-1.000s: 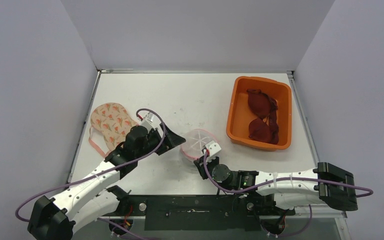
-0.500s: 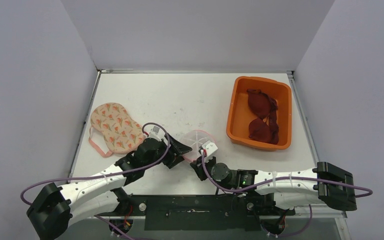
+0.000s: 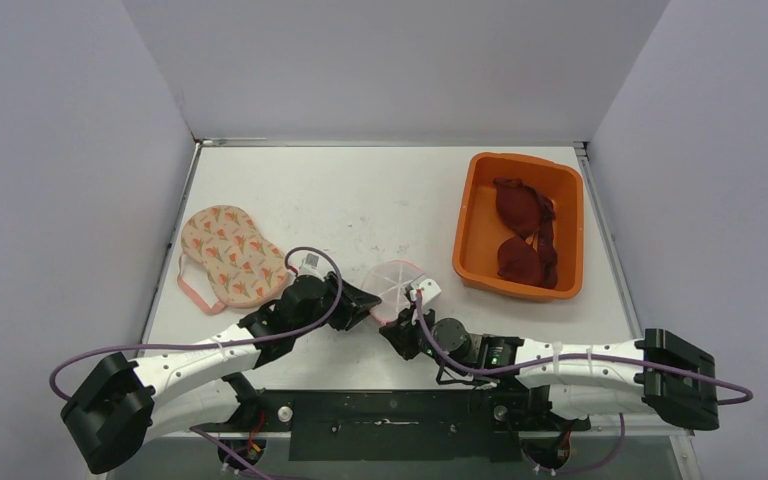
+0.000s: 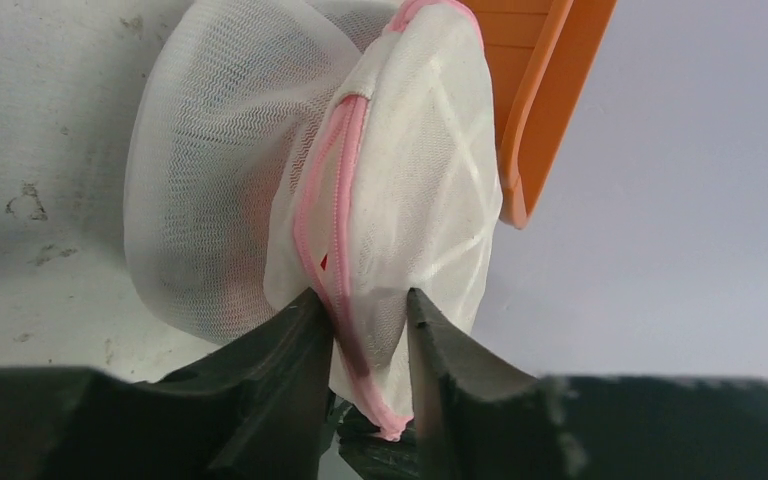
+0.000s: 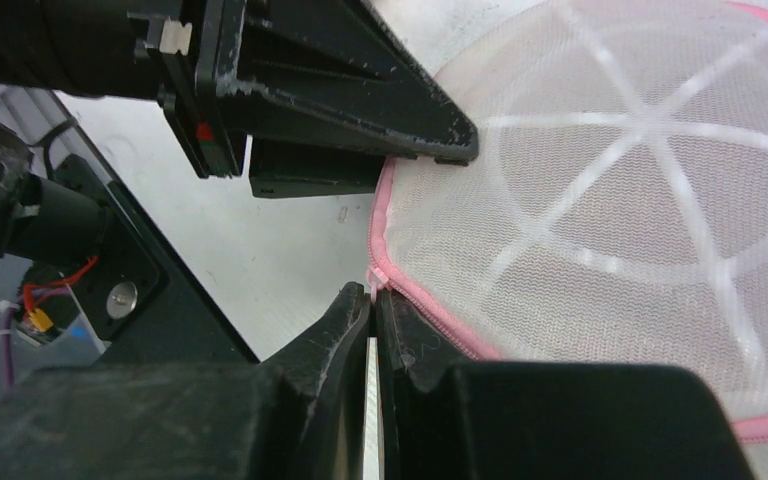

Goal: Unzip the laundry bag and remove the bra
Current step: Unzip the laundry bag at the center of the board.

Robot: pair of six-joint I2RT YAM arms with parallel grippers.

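The white mesh laundry bag sits near the front middle of the desk, between the two hands and just left of the orange bin. In the left wrist view it stands tilted on its edge, one domed half lying back against the desk. The left hand is closing on the bag's lower rim, with the pink zipper running down between its fingers. A sliver of red shows in the zipper's slight gap, too small to identify. The right hand has its fingers pressed together at the zipper tab on the bag's edge. A dark red bra lies in the bin. A peach patterned bra lies flat at the desk's left side, well apart from the bag.
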